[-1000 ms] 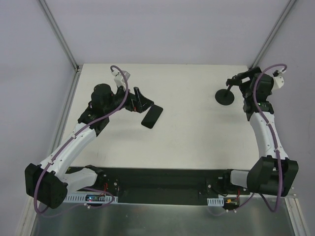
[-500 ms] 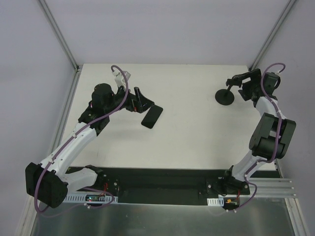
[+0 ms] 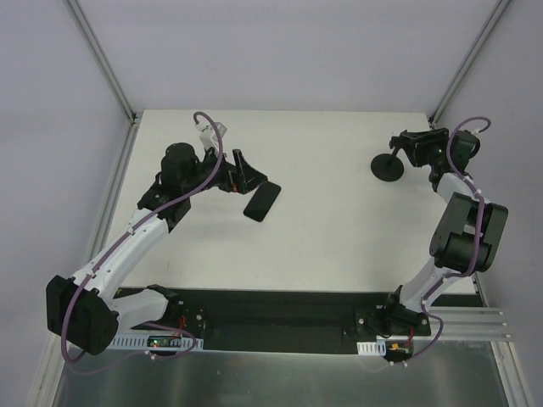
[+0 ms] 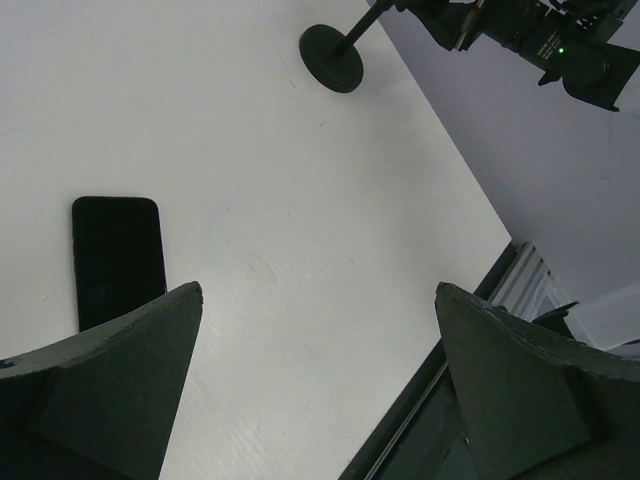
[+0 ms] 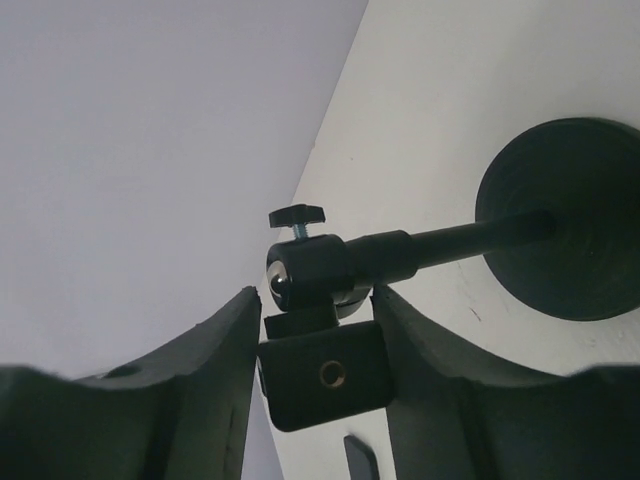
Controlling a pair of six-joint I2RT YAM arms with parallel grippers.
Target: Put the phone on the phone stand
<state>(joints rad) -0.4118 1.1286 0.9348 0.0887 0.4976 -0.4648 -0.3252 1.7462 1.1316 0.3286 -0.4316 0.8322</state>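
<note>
The phone [image 3: 262,201], a flat glossy black slab, lies face-up left of the tabletop's [image 3: 339,237] middle, just beyond the left gripper's [image 3: 243,174] wide-spread fingers, untouched. Near the far right corner, the right gripper's [image 5: 318,300] fingers clamp the stand's [image 3: 389,166] head.

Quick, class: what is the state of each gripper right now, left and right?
Left gripper: open, holding nothing.
Right gripper: closed on the upper cradle of the all-black phone stand with round disc base.
</note>
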